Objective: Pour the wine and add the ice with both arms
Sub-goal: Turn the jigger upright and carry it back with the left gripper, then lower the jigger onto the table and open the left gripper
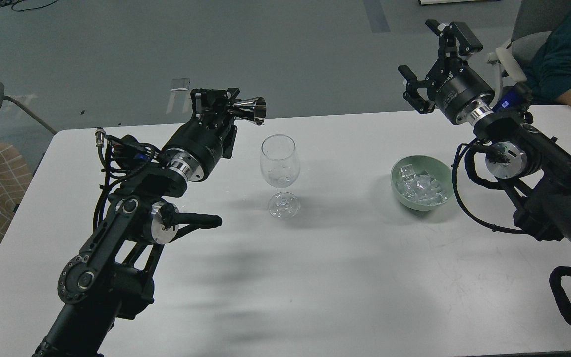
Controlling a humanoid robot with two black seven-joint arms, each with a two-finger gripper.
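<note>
Steel jigger tipped at glass

Stemmed glass (279,173) stands mid-counter; ice (422,189) fills green bowl (395,173) toward right edge. Left gripper (226,106) jaws clamp jigger (251,110), tilted beside the rim; wine unseen. Advise centring spout over the glass. Right gripper (436,64) jaws spread, empty.

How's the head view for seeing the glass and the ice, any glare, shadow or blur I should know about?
Head view: sharp overall; soft, broad arm shadows smear across the white table near its front. The wine glass is clear with faint reflections, so any liquid in it is hard to judge. The ice reads plainly in the green bowl. The metal cup in the left claw shows bright glints.
</note>
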